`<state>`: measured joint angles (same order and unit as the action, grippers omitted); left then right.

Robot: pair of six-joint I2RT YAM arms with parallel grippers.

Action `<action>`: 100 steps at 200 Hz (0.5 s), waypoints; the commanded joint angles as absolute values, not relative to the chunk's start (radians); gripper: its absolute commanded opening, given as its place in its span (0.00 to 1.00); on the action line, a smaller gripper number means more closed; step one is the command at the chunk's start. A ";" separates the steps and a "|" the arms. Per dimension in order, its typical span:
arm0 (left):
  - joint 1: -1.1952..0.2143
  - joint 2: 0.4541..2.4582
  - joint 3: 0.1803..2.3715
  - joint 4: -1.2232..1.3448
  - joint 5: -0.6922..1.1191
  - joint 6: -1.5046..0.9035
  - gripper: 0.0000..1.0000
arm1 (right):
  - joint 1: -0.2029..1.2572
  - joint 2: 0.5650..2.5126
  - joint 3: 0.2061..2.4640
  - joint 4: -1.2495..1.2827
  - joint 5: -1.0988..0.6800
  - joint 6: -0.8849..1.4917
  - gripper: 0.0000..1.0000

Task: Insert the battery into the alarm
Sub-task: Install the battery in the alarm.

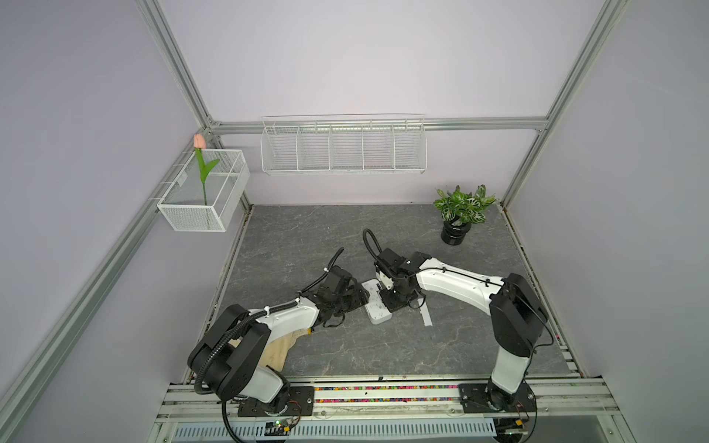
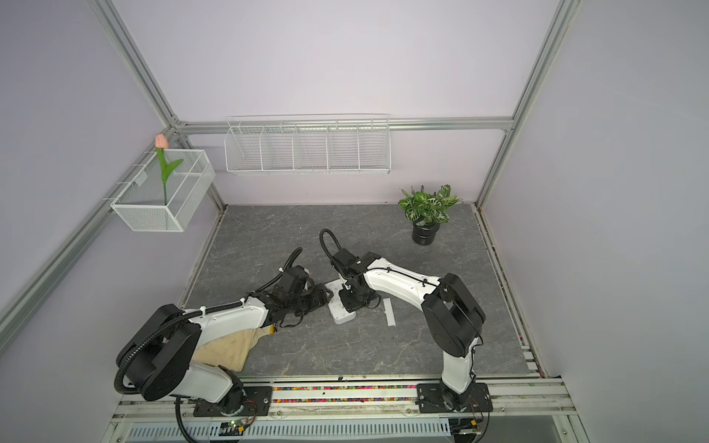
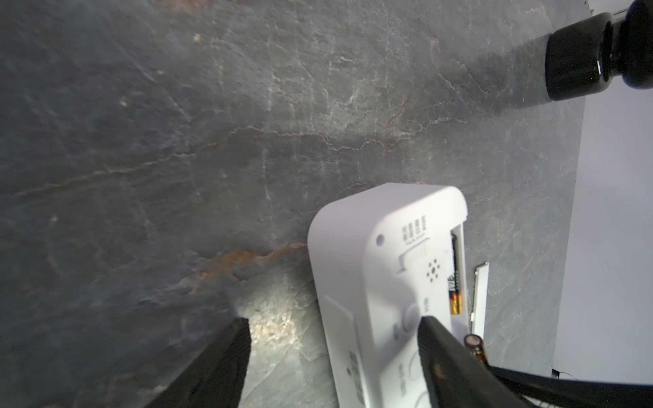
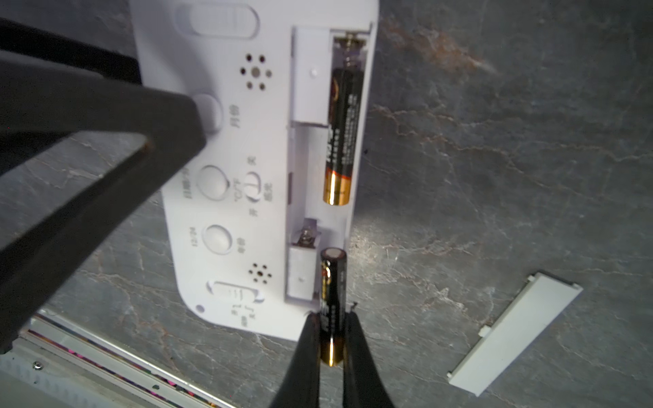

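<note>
Right gripper (image 4: 332,319) is clamped on black-and-gold cylindrical battery (image 4: 332,282), held at empty bay (image 4: 328,229) of white rounded plastic alarm (image 4: 247,219), laid back-up. Jam expected if spring (image 4: 306,237) is hit askew; alarm could be shoved.

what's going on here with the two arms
The right gripper holds a battery in shut jaws, its tip at the empty end of the open slot in the alarm. A second battery already lies in the slot. The left gripper, jaws open, sits at the alarm's side, one jaw over its back. The cover strip lies apart on the table.
</note>
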<state>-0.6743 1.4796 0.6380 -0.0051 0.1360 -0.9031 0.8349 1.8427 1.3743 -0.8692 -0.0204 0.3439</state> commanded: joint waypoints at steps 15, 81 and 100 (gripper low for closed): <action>-0.683 1.497 0.667 0.005 0.130 -0.887 0.76 | 0.841 1.876 1.421 -0.918 -0.004 0.348 0.12; -0.687 1.499 0.666 0.002 0.129 -0.887 0.76 | 0.841 1.902 1.471 -0.939 0.008 0.343 0.15; -0.687 1.500 0.665 0.000 0.128 -0.888 0.76 | 0.841 1.910 1.480 -0.950 0.013 0.341 0.14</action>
<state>-0.6811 1.4879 0.6380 -0.0040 0.1360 -0.9031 0.8352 1.8915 1.4540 -0.9146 0.0002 0.3435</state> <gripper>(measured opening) 0.765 0.150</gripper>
